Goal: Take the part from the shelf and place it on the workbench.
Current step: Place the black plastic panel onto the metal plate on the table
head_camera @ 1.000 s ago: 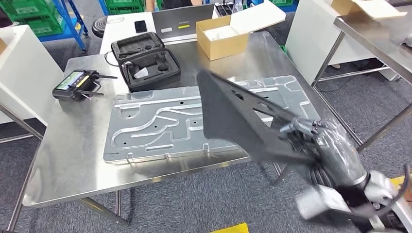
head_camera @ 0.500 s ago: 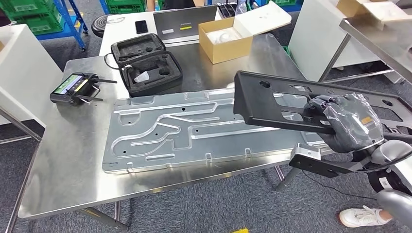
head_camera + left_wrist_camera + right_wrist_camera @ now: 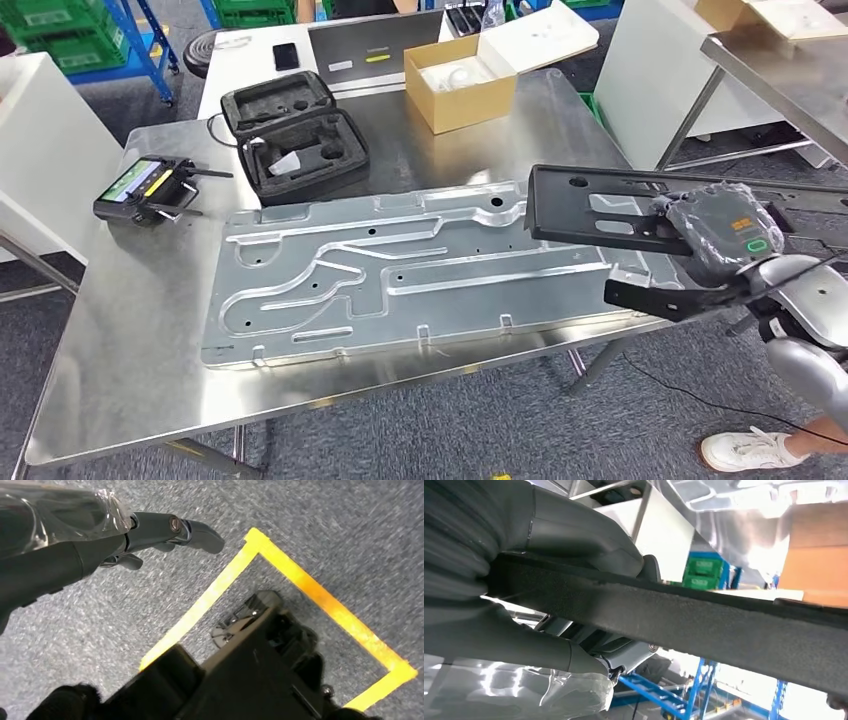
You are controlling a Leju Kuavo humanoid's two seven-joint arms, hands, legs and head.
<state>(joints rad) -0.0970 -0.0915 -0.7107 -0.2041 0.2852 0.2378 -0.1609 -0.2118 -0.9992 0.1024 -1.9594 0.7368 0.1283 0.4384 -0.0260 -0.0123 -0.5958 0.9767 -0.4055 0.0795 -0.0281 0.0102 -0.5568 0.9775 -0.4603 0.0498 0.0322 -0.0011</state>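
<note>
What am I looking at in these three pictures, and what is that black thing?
A humanoid robot with two arms. The wide picture comes from its head, looking down at a steel workbench. The other two come from cameras at its wrists. The right robot hand grips a long black part, held level above the bench's right end. On the bench lie a large grey metal plate, an open black case, a controller and a cardboard box. The left robot hand holds nothing and hangs over carpet with yellow tape.
</note>
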